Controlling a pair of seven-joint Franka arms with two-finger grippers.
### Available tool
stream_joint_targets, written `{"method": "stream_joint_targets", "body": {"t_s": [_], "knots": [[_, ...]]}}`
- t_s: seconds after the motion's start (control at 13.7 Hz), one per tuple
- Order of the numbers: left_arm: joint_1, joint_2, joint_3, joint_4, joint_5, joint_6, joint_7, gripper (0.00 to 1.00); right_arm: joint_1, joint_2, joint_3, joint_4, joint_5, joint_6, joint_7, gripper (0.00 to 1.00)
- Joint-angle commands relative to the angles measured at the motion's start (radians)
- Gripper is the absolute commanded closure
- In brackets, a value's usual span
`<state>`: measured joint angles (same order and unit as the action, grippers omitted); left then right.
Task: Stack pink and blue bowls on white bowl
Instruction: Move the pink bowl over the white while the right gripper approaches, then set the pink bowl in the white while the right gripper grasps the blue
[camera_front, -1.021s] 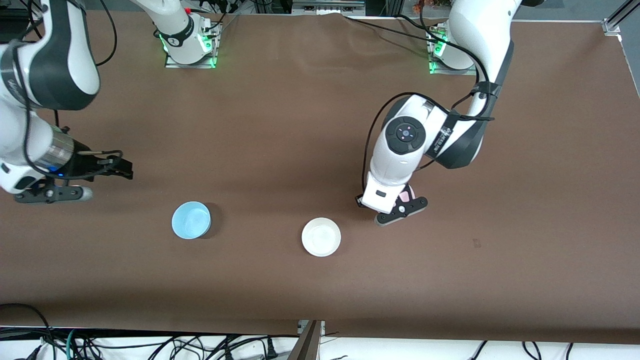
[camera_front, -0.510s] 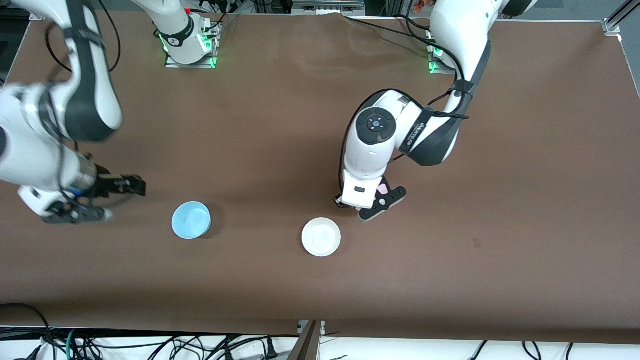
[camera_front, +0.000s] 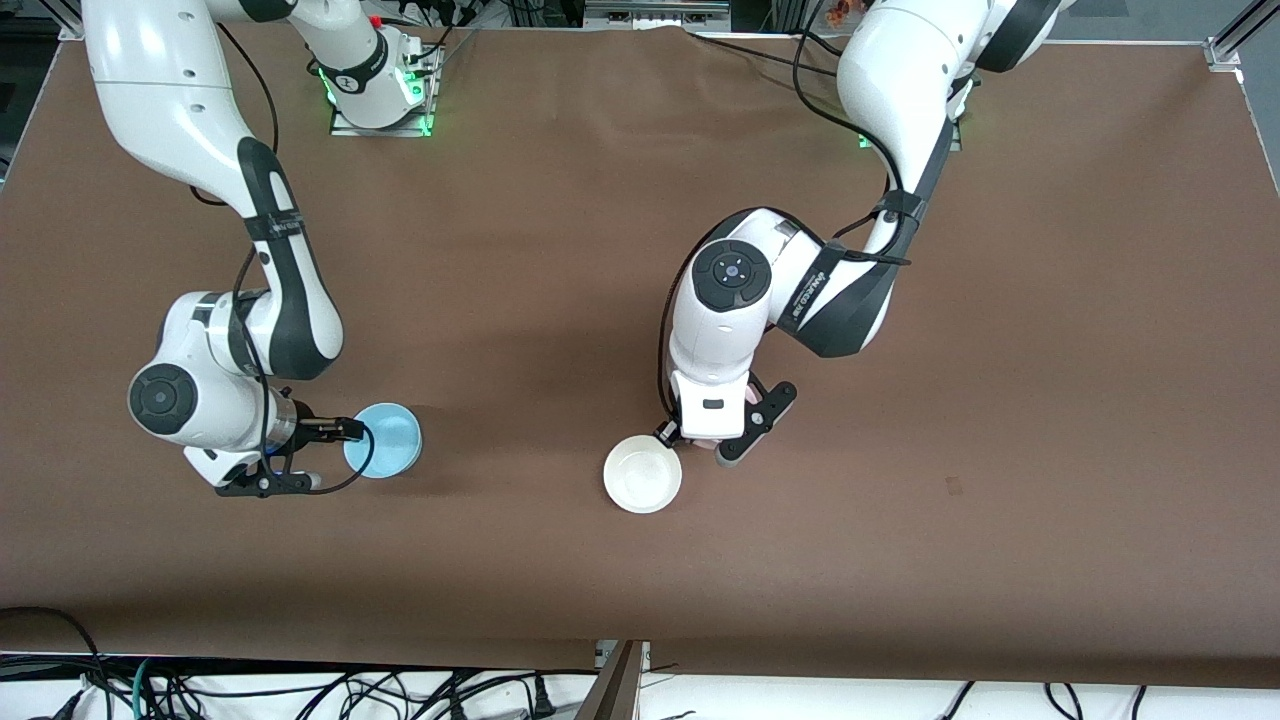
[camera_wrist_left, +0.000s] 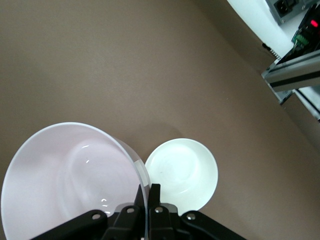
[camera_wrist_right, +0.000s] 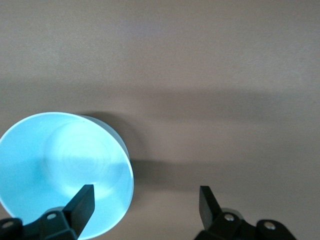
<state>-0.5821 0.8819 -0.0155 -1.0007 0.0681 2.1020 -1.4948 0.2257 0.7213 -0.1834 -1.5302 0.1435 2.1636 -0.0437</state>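
My left gripper (camera_wrist_left: 148, 192) is shut on the rim of the pink bowl (camera_wrist_left: 70, 180), which hangs tilted well above the table. Lower down beside it sits the white bowl (camera_wrist_left: 182, 172), upright and with nothing in it. From the front, the left hand (camera_front: 690, 438) covers most of the pink bowl, close to the white bowl (camera_front: 642, 474). The blue bowl (camera_front: 385, 440) stands toward the right arm's end of the table. My right gripper (camera_wrist_right: 145, 200) is open: one finger is over the inside of the blue bowl (camera_wrist_right: 60, 165), the other over bare table.
The brown table (camera_front: 900, 550) is bare round the bowls. Both arm bases (camera_front: 380, 90) stand at the edge farthest from the front camera. Cables (camera_front: 300, 690) lie below the nearest edge.
The left gripper carried the pink bowl toward the white bowl and now hangs higher up beside it. The right arm swung in from the table's end to the blue bowl's rim.
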Motion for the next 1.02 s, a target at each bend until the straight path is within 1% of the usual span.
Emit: {"method": "stream_joint_targets", "body": {"t_s": [0.0, 0.07, 0.22, 0.29, 0.44, 0.51, 0.58, 0.73, 0.8, 0.95], "knots": [[-0.024, 0.049, 0.020, 0.082, 0.018, 0.018, -0.094, 1.00, -0.003, 0.006, 0.013, -0.004, 0.083, 0.016, -0.013, 0.16], [-0.024, 0.052, 0.020, 0.082, 0.016, 0.036, -0.125, 1.00, -0.003, 0.013, 0.013, -0.002, 0.102, 0.025, -0.013, 0.21], [-0.024, 0.060, 0.020, 0.082, 0.016, 0.078, -0.194, 1.00, -0.003, 0.032, 0.013, -0.002, 0.102, 0.051, -0.016, 0.30], [-0.025, 0.066, 0.020, 0.082, 0.018, 0.088, -0.220, 1.00, -0.003, 0.040, 0.013, -0.002, 0.102, 0.056, -0.022, 0.33], [-0.038, 0.078, 0.035, 0.082, 0.016, 0.107, -0.264, 1.00, -0.009, 0.041, 0.013, -0.004, 0.102, 0.056, -0.030, 0.35], [-0.056, 0.086, 0.054, 0.086, 0.018, 0.119, -0.291, 1.00, -0.012, 0.046, 0.013, -0.004, 0.103, 0.056, -0.036, 0.41], [-0.073, 0.098, 0.072, 0.088, 0.016, 0.137, -0.320, 1.00, -0.012, 0.046, 0.013, -0.004, 0.103, 0.056, -0.036, 0.51], [-0.082, 0.111, 0.083, 0.089, 0.016, 0.173, -0.378, 1.00, -0.012, 0.044, 0.013, 0.001, 0.103, 0.055, -0.035, 0.72], [-0.082, 0.112, 0.085, 0.089, 0.016, 0.188, -0.407, 1.00, -0.012, 0.043, 0.013, 0.002, 0.103, 0.053, -0.036, 0.80], [-0.084, 0.112, 0.091, 0.089, 0.016, 0.216, -0.446, 1.00, -0.012, 0.038, 0.015, 0.004, 0.105, 0.047, -0.033, 0.92]]}}
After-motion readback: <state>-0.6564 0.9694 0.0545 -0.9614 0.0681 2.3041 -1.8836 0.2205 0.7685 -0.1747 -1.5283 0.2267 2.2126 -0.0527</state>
